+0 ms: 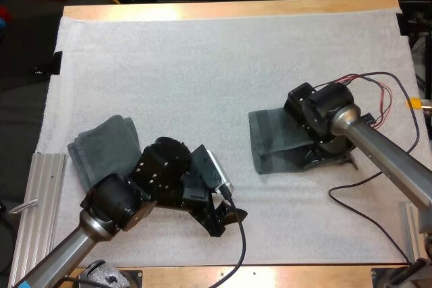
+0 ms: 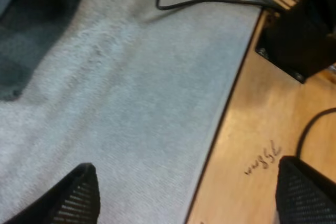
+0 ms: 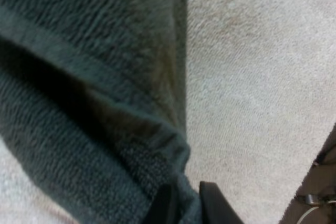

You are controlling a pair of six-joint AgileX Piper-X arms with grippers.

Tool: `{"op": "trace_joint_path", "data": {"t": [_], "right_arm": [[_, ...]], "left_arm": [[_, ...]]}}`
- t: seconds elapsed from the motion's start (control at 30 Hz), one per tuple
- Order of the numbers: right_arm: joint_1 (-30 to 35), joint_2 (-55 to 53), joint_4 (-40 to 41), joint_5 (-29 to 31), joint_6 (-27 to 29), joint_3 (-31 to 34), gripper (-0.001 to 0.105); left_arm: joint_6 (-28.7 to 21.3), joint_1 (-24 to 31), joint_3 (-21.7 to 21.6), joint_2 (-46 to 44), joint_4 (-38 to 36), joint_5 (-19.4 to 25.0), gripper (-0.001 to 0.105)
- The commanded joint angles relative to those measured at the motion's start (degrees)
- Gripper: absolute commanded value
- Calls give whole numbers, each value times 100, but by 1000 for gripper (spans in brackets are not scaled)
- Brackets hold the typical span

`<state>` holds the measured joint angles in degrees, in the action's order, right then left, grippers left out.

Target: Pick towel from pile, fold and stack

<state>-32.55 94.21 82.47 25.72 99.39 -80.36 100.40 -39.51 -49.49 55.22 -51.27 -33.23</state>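
A folded dark grey-green towel [image 1: 106, 148] lies at the mat's left side, partly under my left arm. A second towel [image 1: 280, 141] lies partly folded right of centre. My right gripper [image 1: 329, 158] sits low at that towel's near right edge. In the right wrist view its fingers [image 3: 167, 204] pinch a bunched corner of the towel [image 3: 89, 93], so the right gripper [image 3: 188, 207] is shut on it. My left gripper [image 1: 224, 219] hovers near the mat's front edge; it [image 2: 189, 195] stands open with nothing between its fingers [image 2: 79, 195]. The right-hand towel [image 2: 21, 40] shows beyond it.
The white mat [image 1: 202, 65] covers most of the wooden table [image 1: 229, 9]. A ribbed metal rail [image 1: 37, 214] lies along the mat's left front side. A black block [image 2: 302, 40] stands on the wood near the front edge.
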Motion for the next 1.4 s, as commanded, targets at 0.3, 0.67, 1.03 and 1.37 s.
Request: {"op": "trace_joint_path", "data": {"t": [0.3,0.67,1.03,1.37], "right_arm": [[40,-52,49,-154,-15,0,1],[40,-52,34,-274,-23,0,1],[40,-52,34,-274,-23,0,1],[40,-52,34,-274,-23,0,1]], "left_arm": [[51,-29,-38,825,951,190,68],[137,-29,-38,2117,1585,477,68],[475,-29,-38,2993,2194,964,68],[496,-29,-53,3331,2720,1637,68]]}}
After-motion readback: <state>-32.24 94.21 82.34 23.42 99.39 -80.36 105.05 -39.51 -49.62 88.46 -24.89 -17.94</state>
